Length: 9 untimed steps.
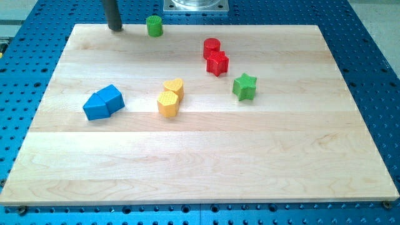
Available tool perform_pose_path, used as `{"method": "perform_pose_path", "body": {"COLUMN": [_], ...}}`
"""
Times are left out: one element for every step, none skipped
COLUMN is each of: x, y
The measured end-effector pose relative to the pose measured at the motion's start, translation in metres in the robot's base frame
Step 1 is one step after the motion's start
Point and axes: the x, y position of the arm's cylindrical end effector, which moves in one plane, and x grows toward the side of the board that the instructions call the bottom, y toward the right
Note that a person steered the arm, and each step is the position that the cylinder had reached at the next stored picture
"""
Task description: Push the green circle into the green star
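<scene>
Camera view, single entry.

- Worktop: pale wooden board (200, 162) on a blue perforated table.
- My tip (115, 28): lower end of a straight dark rod, at the board's top edge near the top-left corner. No jaws exist to spread or close.
- Green circle, small cylindrical block (154, 26): top edge, just to the view's right of my tip, apart from it.
- Green star block (244, 87): right of centre, well apart from the circle, down and rightward.
- Red cylinder (212, 47) touching red star-like block (217, 63): near the likely push line, a probable obstacle.
- Two yellow blocks (170, 97), two blue blocks (104, 102): centre-left.
</scene>
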Motion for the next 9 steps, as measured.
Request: {"method": "perform_pose_path", "body": {"x": [0.002,0.015,0.046,0.085,0.122,0.043,0.035,0.116,0.169], "y": [0.106,0.226,0.324,0.361,0.329,0.353,0.329,0.310,0.311]}}
